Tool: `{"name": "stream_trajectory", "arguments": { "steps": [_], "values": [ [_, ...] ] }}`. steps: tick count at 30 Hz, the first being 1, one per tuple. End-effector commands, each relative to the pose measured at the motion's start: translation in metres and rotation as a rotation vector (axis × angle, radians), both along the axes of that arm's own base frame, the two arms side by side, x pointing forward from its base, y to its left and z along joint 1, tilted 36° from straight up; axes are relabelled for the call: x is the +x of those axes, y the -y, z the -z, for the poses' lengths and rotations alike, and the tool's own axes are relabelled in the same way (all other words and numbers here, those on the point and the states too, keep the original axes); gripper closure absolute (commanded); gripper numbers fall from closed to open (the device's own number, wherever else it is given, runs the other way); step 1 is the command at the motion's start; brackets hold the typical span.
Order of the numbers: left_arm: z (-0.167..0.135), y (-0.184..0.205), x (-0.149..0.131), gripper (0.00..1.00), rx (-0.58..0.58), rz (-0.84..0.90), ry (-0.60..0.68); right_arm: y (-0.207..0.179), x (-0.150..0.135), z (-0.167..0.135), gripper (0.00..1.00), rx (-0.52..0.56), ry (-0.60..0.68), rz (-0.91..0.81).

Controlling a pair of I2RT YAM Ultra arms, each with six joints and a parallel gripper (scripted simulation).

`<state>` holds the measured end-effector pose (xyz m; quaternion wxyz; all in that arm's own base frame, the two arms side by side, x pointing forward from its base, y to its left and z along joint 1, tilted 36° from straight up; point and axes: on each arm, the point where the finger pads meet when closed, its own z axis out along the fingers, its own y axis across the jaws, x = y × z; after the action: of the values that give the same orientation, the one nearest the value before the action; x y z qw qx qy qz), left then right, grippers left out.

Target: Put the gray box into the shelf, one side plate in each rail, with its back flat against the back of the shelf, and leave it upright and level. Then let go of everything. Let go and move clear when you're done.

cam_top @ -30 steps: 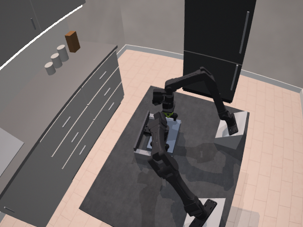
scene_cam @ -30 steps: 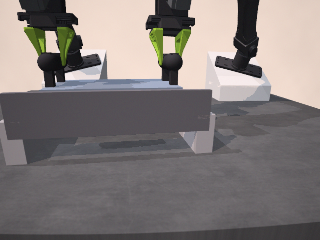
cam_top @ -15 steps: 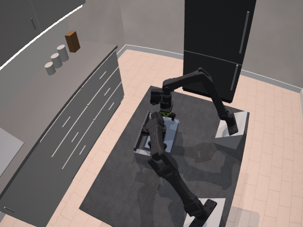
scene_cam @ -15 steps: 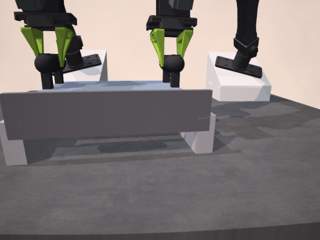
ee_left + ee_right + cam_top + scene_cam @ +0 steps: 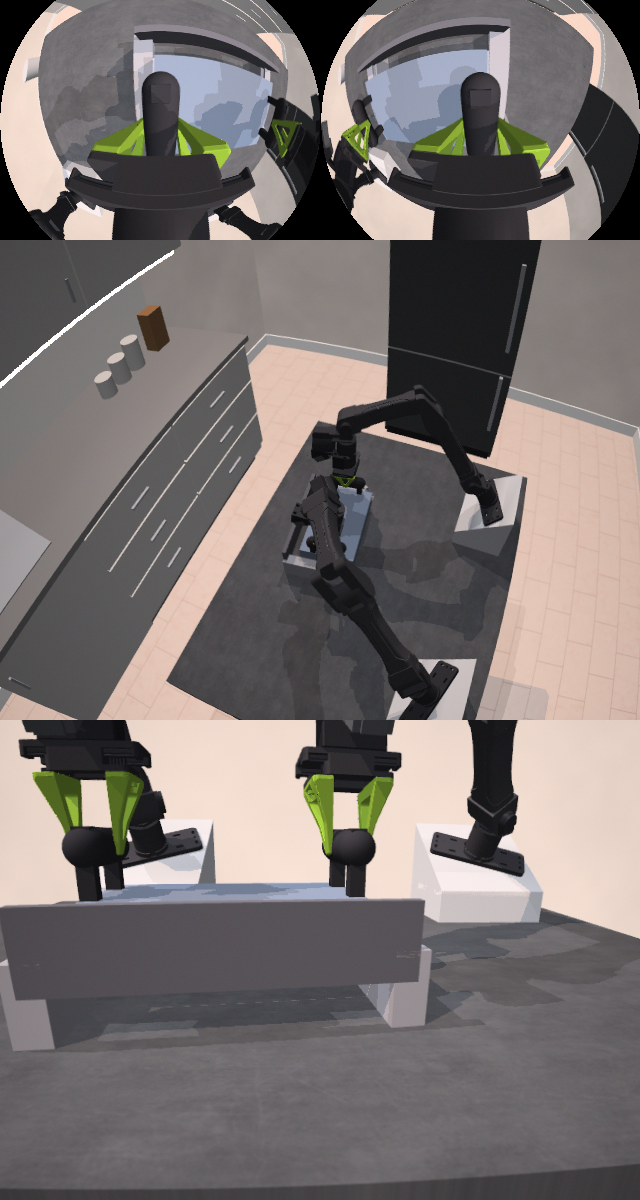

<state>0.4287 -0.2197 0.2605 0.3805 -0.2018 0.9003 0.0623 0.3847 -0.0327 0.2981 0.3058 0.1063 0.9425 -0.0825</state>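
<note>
The left gripper and the right gripper are each closed around a black handle—a smooth bar with round ends. Below both grippers is the gray box, with a flat, bluish top. It sits between the pale, blocky side rails of the shelf—a gap shows before the flat, dark back. The counter underneath looks like blotchy gray stone.

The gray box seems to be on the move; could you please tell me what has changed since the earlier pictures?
The gray box has slid toward the shelf's back panel, both grippers moving with it. Nothing was newly grasped or released: the left gripper and right gripper stay closed on its handles. The shelf stayed put.
</note>
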Motion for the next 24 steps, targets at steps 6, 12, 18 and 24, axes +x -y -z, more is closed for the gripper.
{"name": "stream_trajectory", "arguments": {
  "steps": [6, 12, 18, 24],
  "values": [
    [-0.055, 0.011, -0.002, 0.84, -0.067, 0.042, 0.105, -0.001, 0.001, -0.045, 0.84, -0.019, 0.102, -0.018],
    [-0.051, 0.009, 0.002, 0.84, -0.058, 0.053, 0.075, -0.006, 0.01, -0.041, 0.84, -0.005, 0.079, -0.037],
    [-0.065, 0.007, -0.001, 0.84, -0.07, 0.047, 0.111, -0.005, 0.004, -0.051, 0.84, -0.015, 0.1, -0.03],
    [-0.061, 0.008, 0.003, 0.84, -0.064, 0.044, 0.104, -0.006, 0.012, -0.048, 0.84, -0.008, 0.097, -0.035]
  ]
}}
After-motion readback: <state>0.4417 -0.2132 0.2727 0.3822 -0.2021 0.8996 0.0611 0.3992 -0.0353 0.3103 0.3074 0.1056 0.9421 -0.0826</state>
